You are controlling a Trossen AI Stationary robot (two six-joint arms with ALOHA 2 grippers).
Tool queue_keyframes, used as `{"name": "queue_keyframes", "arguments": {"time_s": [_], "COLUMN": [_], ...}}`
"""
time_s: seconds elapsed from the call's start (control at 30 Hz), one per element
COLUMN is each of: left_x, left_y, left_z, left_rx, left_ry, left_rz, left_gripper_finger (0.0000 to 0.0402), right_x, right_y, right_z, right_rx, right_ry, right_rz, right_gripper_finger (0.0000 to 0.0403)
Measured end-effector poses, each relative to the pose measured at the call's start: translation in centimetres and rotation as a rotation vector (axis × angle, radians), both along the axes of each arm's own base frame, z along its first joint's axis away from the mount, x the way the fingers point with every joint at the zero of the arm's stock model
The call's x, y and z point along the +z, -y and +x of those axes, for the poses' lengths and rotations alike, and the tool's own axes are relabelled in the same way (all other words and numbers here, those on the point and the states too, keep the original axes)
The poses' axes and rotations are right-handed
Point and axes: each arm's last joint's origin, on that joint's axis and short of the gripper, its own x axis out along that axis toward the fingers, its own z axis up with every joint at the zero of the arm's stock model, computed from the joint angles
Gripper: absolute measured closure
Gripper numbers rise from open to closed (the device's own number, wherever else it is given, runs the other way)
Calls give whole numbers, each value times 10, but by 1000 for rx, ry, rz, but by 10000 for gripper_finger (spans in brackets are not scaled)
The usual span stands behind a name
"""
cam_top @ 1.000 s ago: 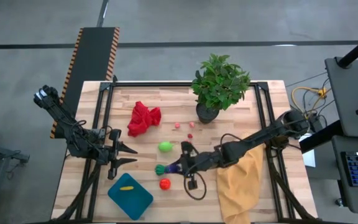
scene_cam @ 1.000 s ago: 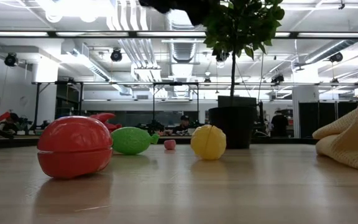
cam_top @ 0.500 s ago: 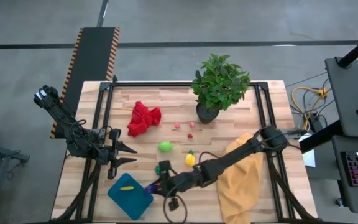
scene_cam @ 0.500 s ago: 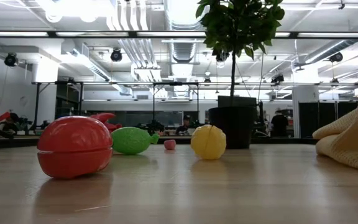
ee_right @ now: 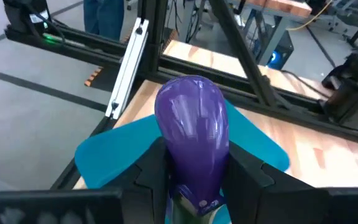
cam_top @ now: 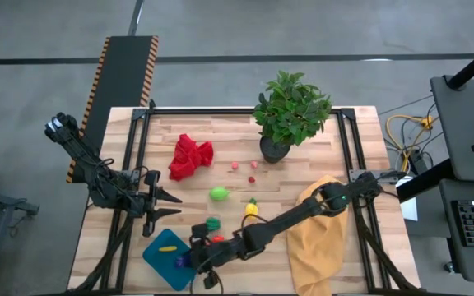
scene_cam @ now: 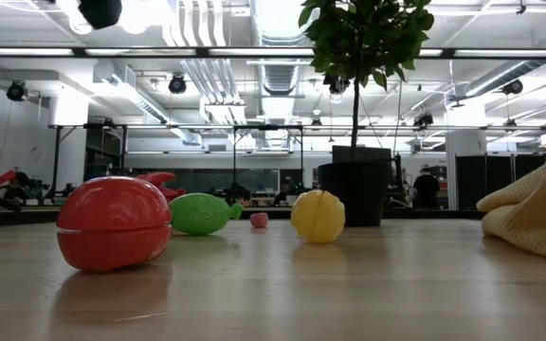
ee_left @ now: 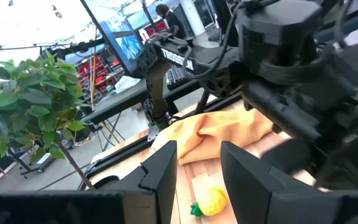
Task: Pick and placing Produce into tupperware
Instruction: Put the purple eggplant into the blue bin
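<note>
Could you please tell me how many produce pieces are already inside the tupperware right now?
1: a yellow piece lies in the tupperware. The purple piece is held above it by the right gripper, not released. Anything under that gripper may be hidden.

Glossy plastic purple produce (ee_right: 192,134), smooth teal tupperware (ee_right: 107,160), wooden table (scene_cam: 349,294)

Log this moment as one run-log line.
right gripper: shut on purple produce piece, over tupperware | left gripper: open, waiting left of table | in tupperware: yellow piece
</note>
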Motion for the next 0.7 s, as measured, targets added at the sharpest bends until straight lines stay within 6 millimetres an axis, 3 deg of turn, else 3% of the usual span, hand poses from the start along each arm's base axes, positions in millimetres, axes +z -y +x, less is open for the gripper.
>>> {"name": "queue_keyframes", "arguments": {"time_s": [0.7], "left_x": [1], "left_y": [-1], "left_z": [-1], "left_rx": [1], "left_ry": [2], "left_rz": [-1], "left_gripper_finger": [292], "right_x": [-8], "right_y": [-5], "right_z": [6], "right_rx": [37], "right_ry": [-71], "right_rz": [77], "right_gripper_finger": [286]}}
